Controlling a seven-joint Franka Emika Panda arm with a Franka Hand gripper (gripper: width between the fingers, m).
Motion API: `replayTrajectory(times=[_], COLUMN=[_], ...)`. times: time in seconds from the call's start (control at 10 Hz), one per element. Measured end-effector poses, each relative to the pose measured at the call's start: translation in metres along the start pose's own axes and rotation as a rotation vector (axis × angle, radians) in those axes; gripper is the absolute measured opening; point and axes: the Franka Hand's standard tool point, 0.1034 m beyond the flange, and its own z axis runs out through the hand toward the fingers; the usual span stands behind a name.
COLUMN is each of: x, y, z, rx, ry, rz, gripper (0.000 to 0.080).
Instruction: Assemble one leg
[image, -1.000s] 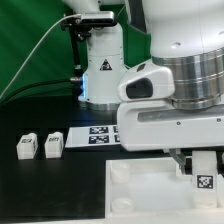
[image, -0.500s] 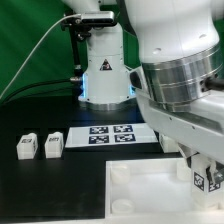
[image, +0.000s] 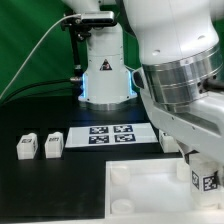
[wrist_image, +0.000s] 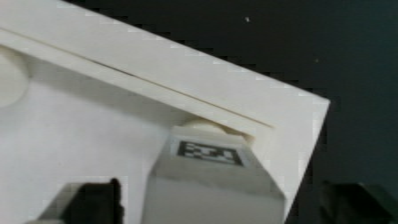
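Wrist view: small white leg (wrist_image: 214, 190) w/ b&w tag (wrist_image: 210, 152), prob. cuboid.

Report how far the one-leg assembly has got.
Done: one leg stands upright at the corner of the panel on the exterior view's right. In hand: the gripper straddles that leg; it is opening, clear of the leg; whether the leg is fully seated cannot be told. Left: finishing the seating. Three spare legs lie beside the marker board.
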Motion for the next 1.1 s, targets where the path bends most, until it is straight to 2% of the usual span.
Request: replayTrajectory(times=[0.1,0.2,0.4,0.5,0.6,0.7,0.9,1.0,1.1], x=[-0.003,-0.002,-0.001,0.0,0.004,0.008,0.008,0.008,0.007], y=[-0.001,-0.003,-0.002,-0.001,-0.001,-0.001,0.0,0.0,-0.001], z=[0.001,-0.001,-0.001,-0.001,-0.003,-0.003,-0.002,-0.002,-0.002], rx=[-0.003,-0.003,-0.006,-0.018,-0.049,-0.066,-0.067,-0.068,-0.058], ry=[0.004,0.019,0.019,0.023,0.046,0.051,0.05,0.05,0.047], rz=[-0.166,-0.389,-0.558,-0.699,-0.883,-1.093,-1.13,-1.129,-1.046], gripper=[0.0623,0.0641,0.0648,0.0648,0.0649,0.0649,0.0649,0.0553,0.0369])
